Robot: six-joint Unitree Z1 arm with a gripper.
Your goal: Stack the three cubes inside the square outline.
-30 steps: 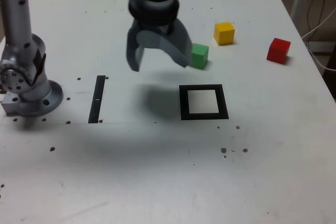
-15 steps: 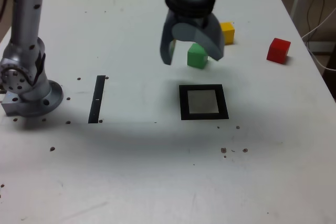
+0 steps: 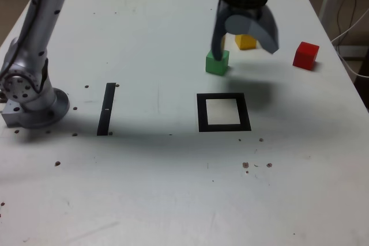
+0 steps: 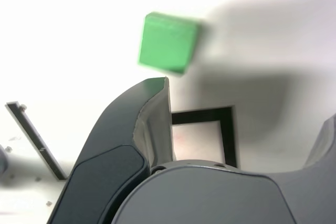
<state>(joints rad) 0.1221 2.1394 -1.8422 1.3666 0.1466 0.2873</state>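
The claw hangs over the far part of the white desk with its two grey fingers spread wide apart and nothing between them. In the exterior view it sits above the gap between the green cube and the yellow cube: its left finger shows in front of the green cube's far edge, and its right finger reaches out toward the red cube without nearing it. The left finger does not touch the green cube.

The green cube rests on the desk, just beyond the far side of the square outline and a little to its left in the exterior view. The yellow cube lies farther back and is partly hidden by the claw. The red cube stands well apart to the exterior view's right, near the desk's edge. The square outline, black with a white centre, holds no cube.

In the wrist view the green cube appears blurred and free of the fingers, with the square outline partly covered by the claw's body.

A narrow black strip lies on the desk to the left of the outline in the exterior view, and the arm's round base stands at the left edge.
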